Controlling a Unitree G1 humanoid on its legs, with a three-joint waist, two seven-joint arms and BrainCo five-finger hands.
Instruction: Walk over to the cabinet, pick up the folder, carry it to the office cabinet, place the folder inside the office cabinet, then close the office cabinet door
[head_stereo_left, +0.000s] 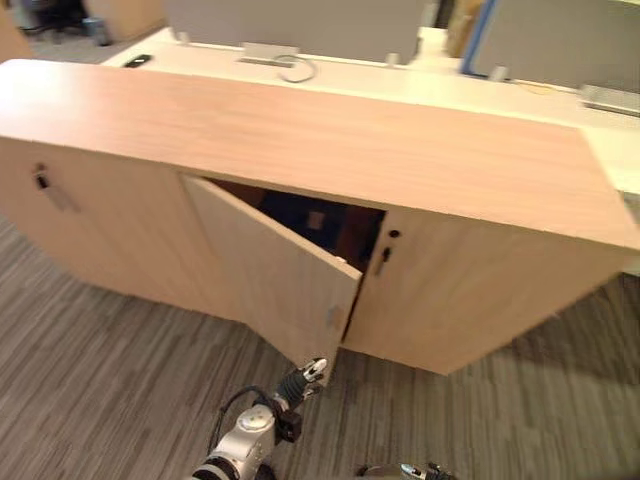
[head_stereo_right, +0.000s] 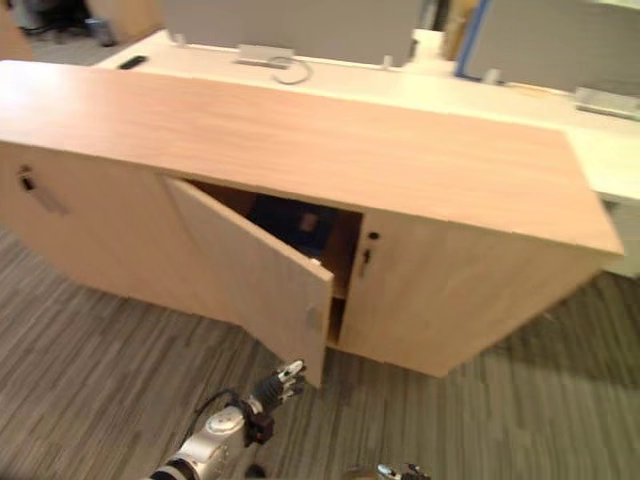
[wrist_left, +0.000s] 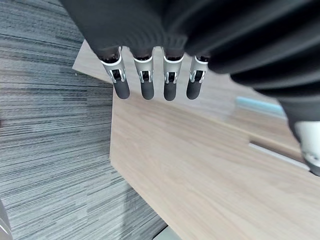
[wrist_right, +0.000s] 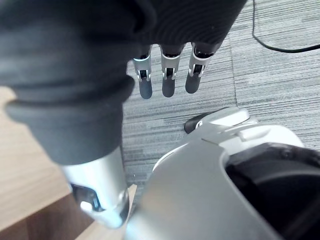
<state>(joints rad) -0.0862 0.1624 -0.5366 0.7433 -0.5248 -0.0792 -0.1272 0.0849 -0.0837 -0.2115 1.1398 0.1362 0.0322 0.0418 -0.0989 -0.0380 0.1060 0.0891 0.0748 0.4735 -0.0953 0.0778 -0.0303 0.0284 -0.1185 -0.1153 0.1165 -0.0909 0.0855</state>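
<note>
A dark blue shape, probably the folder (head_stereo_left: 312, 218), sits in the shadowed opening of the office cabinet (head_stereo_left: 300, 140), so only the door (head_stereo_left: 270, 270) looks left to do. The door hangs half open; it's a stiff, light wooden panel that should swing easily if pushed flat near its free edge. The left hand (head_stereo_left: 300, 380), fingers straight, is just beside the door's lower corner. The right hand (wrist_right: 167, 75) hangs low with relaxed fingers, holding nothing.

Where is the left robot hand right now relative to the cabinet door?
In the left eye view, the left robot hand sits low centre over the carpet, fingers straight, at the lower free corner of the half-open cabinet door; contact cannot be told.
</note>
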